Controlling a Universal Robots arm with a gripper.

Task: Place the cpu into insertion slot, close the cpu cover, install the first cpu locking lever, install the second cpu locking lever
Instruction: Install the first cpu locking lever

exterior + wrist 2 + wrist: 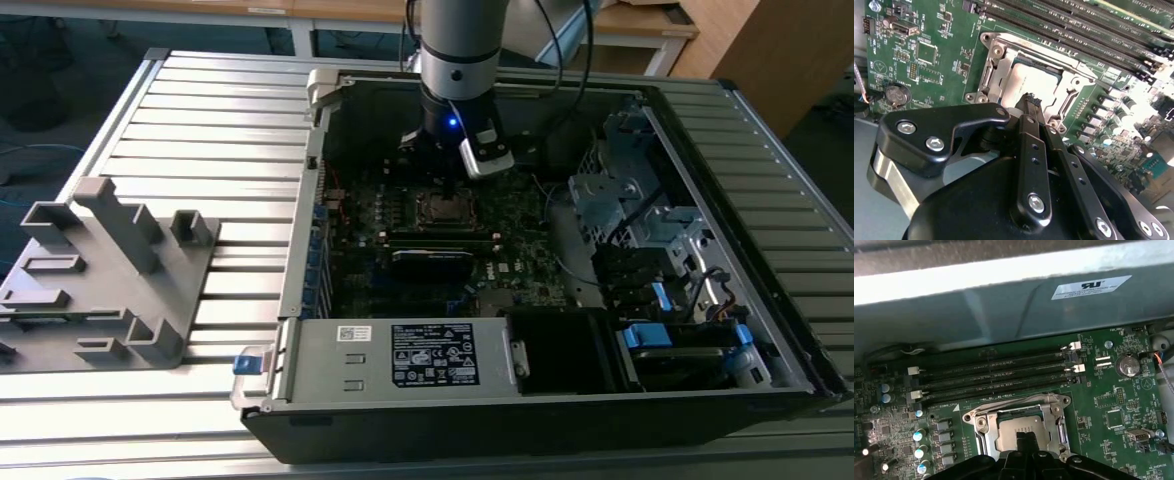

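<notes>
The insertion slot (447, 207) sits mid-motherboard in the open computer case. The cpu (1026, 77), with a dull silver face, lies flat in the insertion slot and shows also in the first wrist view (1011, 426). The cpu cover (995, 75), a silver frame, lies down around the cpu, its window showing the chip; its frame edge is seen in the first wrist view (1019, 407). My gripper (1030, 100) hangs right over the cpu's middle, its black fingers together in a narrow tip with nothing held. A thin wire lever (1062, 429) runs along one side of the socket.
Long black memory slots (999, 372) run beside the socket. The case's metal wall (1004, 315) rises close behind them. Drive cages and cables (641, 230) occupy the exterior view's right of the case. A grey fixture (107, 270) stands on the slatted table at the exterior view's left.
</notes>
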